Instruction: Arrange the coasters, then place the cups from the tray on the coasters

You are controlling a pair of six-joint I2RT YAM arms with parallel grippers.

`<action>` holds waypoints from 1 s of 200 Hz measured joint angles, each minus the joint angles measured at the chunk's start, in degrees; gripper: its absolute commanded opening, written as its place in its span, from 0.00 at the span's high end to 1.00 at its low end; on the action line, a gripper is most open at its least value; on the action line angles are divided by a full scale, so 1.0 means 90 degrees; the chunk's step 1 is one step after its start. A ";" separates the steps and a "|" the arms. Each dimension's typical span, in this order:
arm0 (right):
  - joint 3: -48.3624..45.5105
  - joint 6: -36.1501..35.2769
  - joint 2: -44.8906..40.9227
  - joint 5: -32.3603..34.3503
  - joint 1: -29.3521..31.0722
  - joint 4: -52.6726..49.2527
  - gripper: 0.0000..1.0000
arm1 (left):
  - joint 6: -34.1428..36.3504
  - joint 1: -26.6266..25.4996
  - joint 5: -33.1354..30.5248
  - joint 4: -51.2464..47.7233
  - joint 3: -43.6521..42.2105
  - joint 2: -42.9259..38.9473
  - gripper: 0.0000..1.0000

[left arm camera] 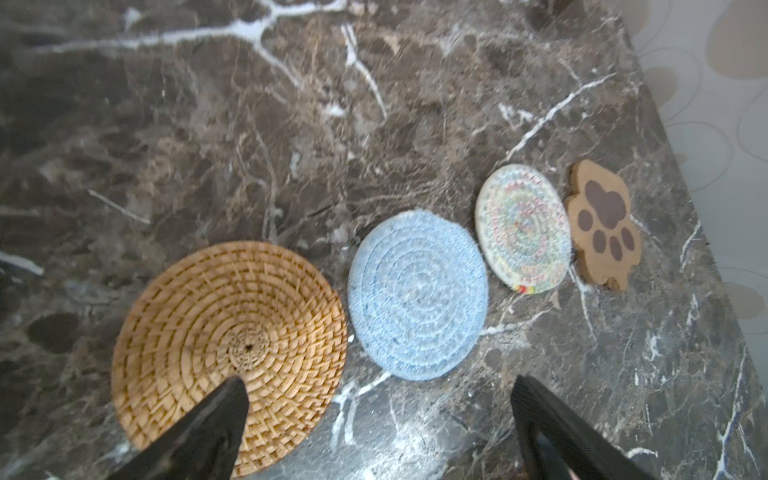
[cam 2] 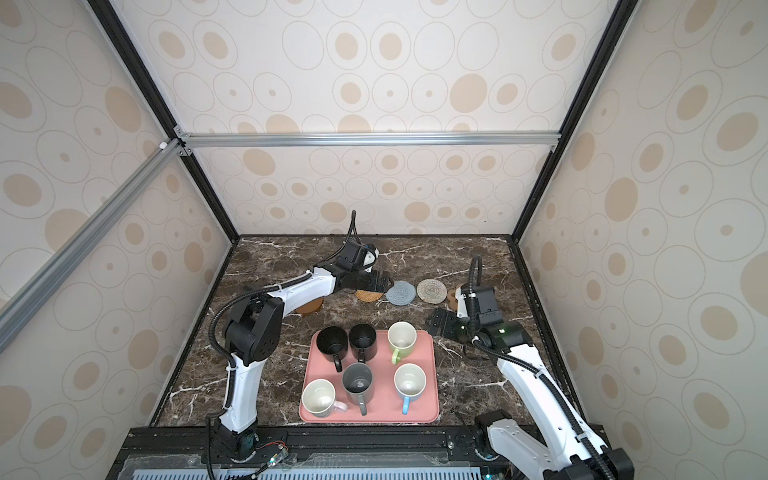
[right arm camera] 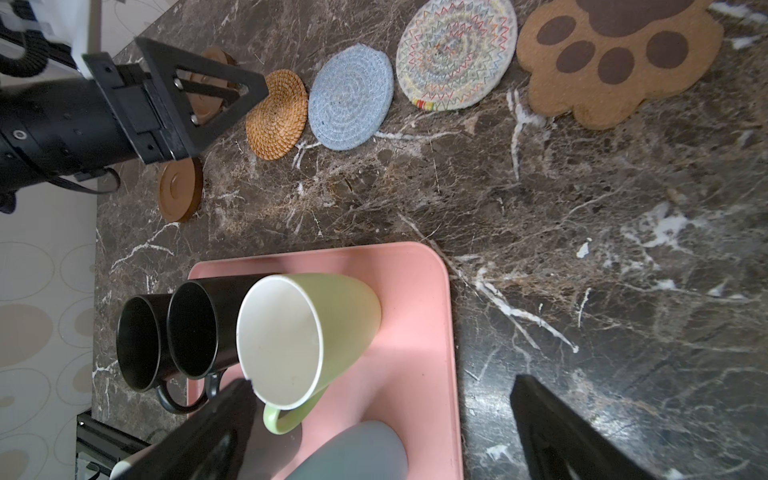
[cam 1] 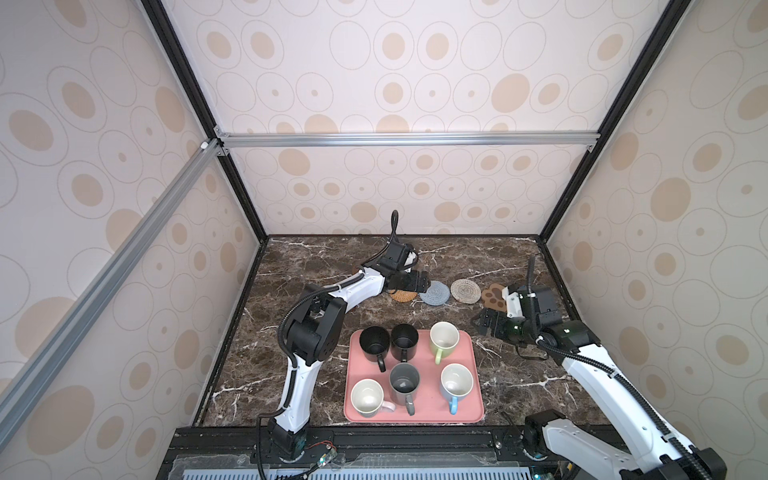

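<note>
Mind pink tray (cam 1: 432, 412) at near centre packed with six mugs (cam 1: 404, 382), both grippers gaping and empty: could clip light green mug (cam 1: 444, 340) with right gripper (cam 1: 484, 323) near its far right corner, or shove rattan coaster (cam 1: 403, 296) into blue-grey coaster (cam 1: 434, 293) under left gripper (cam 1: 419, 283) at far centre.

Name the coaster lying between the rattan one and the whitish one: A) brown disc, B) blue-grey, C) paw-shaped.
B: the blue-grey coaster sits in the row between the rattan coaster and the whitish coaster.
</note>
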 measured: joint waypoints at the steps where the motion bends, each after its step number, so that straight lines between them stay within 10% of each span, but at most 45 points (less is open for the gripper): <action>1: -0.0002 0.0000 0.0000 -0.0002 0.0000 0.0000 0.00 | -0.0007 0.0000 0.0005 0.0010 -0.0017 0.0000 0.00; 200: -0.0068 -0.0036 0.0148 -0.0070 0.0000 0.0066 0.00 | -0.0265 -0.0034 0.0187 0.0364 0.1212 0.1384 0.00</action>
